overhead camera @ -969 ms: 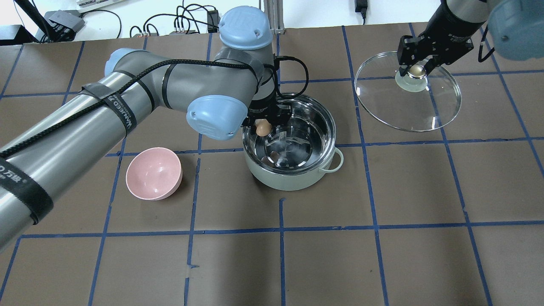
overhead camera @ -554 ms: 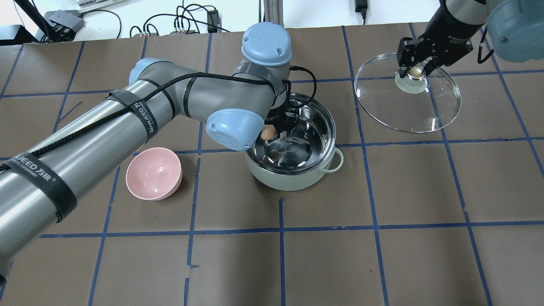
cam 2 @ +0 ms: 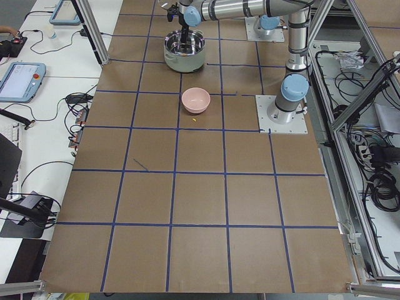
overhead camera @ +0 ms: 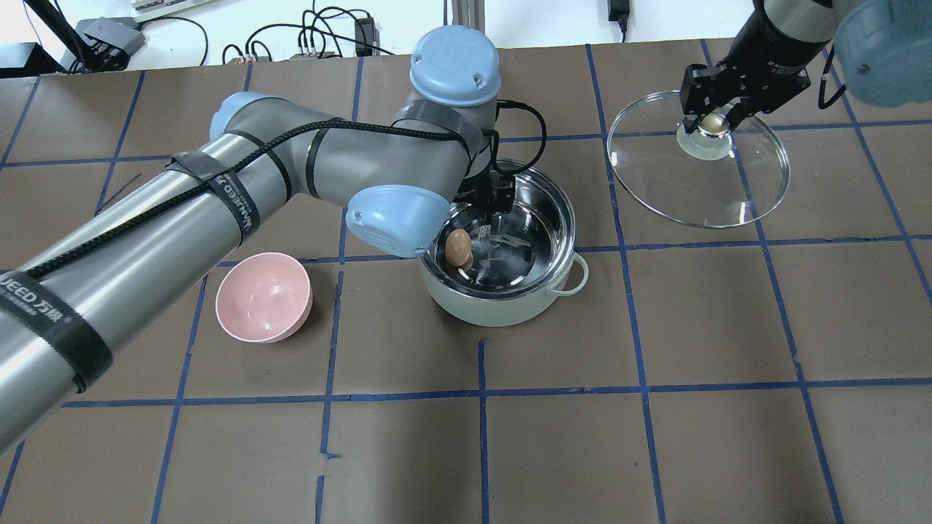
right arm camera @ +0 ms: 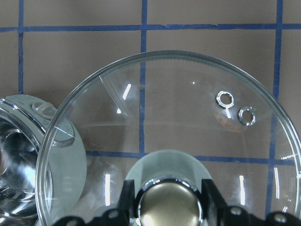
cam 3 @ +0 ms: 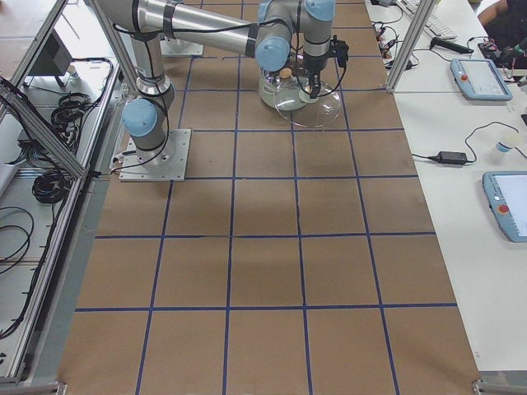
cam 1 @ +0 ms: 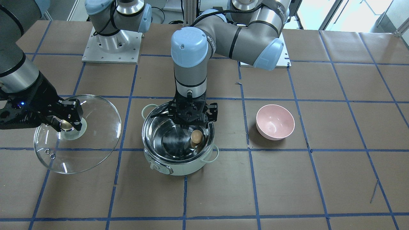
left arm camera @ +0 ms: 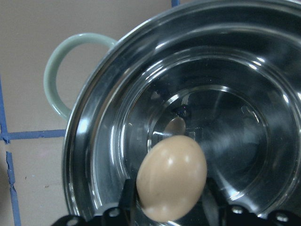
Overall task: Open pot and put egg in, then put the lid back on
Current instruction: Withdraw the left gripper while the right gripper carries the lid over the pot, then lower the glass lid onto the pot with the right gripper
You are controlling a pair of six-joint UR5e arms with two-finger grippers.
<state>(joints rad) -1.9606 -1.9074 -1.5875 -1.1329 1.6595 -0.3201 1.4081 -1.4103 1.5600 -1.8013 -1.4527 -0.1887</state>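
The mint-green pot (overhead camera: 502,307) stands open mid-table, its steel bowl bare but for the egg. My left gripper (overhead camera: 461,243) is opening and has let the tan egg (left arm camera: 171,179) go inside the pot's rim (left arm camera: 94,141). The egg also shows in the front view (cam 1: 196,136). My right gripper (overhead camera: 712,116) is shut on the cream-gold knob (right arm camera: 167,203) of the glass lid (overhead camera: 699,185) and holds it tilted, off to the pot's right. The lid also shows in the front view (cam 1: 86,150).
An empty pink bowl (overhead camera: 263,297) sits on the table left of the pot. Brown paper with blue tape lines (overhead camera: 480,393) covers the table. My left arm (overhead camera: 218,204) stretches across the left half. Cables and boxes lie beyond the far edge.
My left gripper has opened and let the egg go inside the pot's rim. The right gripper and lid have barely moved.
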